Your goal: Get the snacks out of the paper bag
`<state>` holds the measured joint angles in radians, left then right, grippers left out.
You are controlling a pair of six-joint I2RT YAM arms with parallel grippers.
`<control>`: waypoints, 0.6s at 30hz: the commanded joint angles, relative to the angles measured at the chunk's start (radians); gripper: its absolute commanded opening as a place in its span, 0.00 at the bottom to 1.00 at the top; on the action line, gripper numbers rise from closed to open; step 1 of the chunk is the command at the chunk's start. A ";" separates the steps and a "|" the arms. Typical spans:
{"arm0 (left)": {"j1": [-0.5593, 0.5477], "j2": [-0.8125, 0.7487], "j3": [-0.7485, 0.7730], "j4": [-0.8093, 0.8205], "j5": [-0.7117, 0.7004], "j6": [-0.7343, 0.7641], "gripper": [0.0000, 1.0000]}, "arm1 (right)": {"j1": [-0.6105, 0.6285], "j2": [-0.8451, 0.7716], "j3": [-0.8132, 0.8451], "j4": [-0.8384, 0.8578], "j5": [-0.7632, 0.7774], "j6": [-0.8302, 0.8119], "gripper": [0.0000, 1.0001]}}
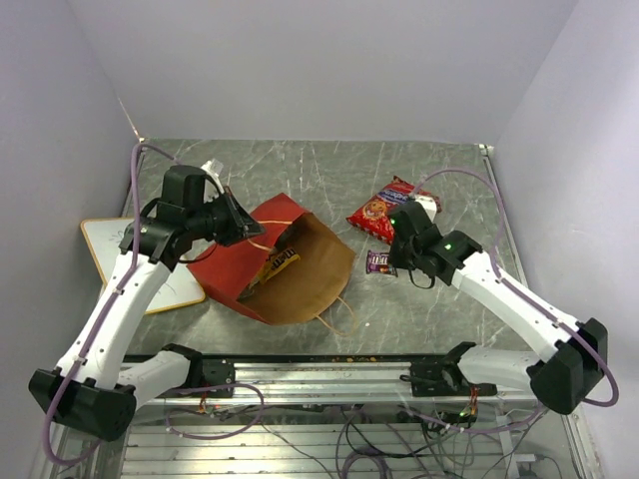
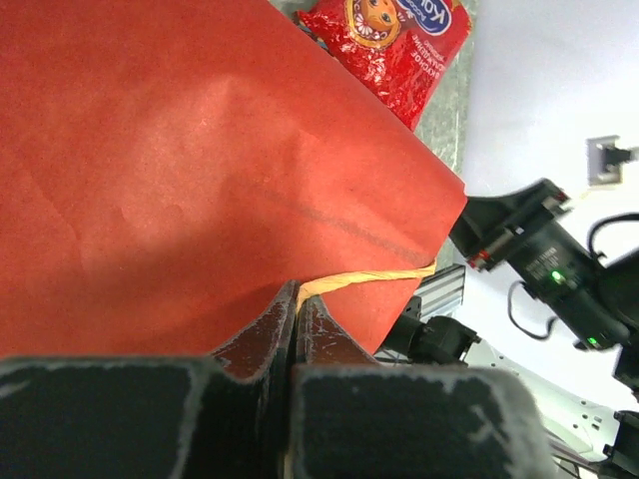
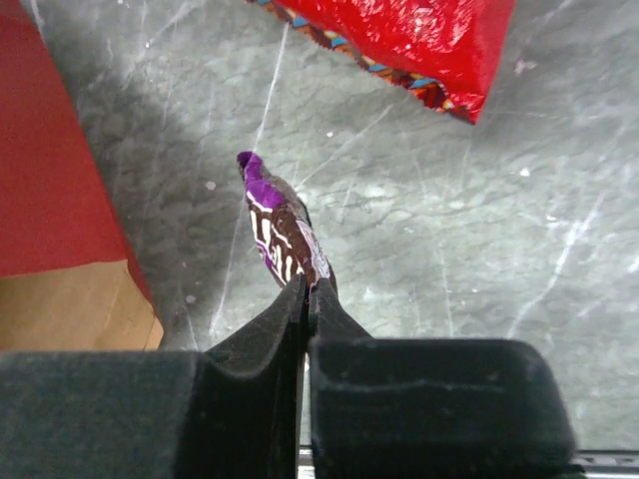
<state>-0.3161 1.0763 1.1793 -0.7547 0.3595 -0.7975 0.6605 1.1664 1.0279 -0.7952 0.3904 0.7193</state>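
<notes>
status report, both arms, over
Left gripper shut on handle of paper bag. Right gripper shut on purple packet. Chip bag out; yellow packet in bag mouth. Nothing blocking.

Paper bag (image 1: 318, 282) lay on its side, brown inside showing, a yellow packet (image 1: 278, 264) peeking out. Left gripper (image 1: 250, 230) sat at its red panel. Right gripper (image 1: 392, 261) was on the purple packet (image 1: 380, 263), near the red chip bag (image 1: 384, 212).

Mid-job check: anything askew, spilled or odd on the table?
The paper bag lies tipped on its side and crumpled, a yellow packet showing in its gaping mouth. The whiteboard sits at a slant on the table's left edge, one corner seemingly past it. Small specks, maybe crumbs, dot the near edge.
</notes>
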 commanded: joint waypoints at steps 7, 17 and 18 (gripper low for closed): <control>-0.002 -0.021 0.035 -0.033 0.063 -0.007 0.07 | -0.204 0.065 -0.170 0.280 -0.304 -0.027 0.00; -0.001 -0.056 0.043 -0.007 0.121 -0.008 0.07 | -0.347 0.130 -0.206 0.191 -0.266 -0.090 0.08; -0.001 -0.059 0.040 0.002 0.123 -0.009 0.07 | -0.353 0.127 -0.204 0.170 -0.241 -0.087 0.17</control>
<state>-0.3161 1.0485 1.1885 -0.7860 0.4370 -0.8082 0.3565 1.2934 0.8398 -0.5850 0.1211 0.6487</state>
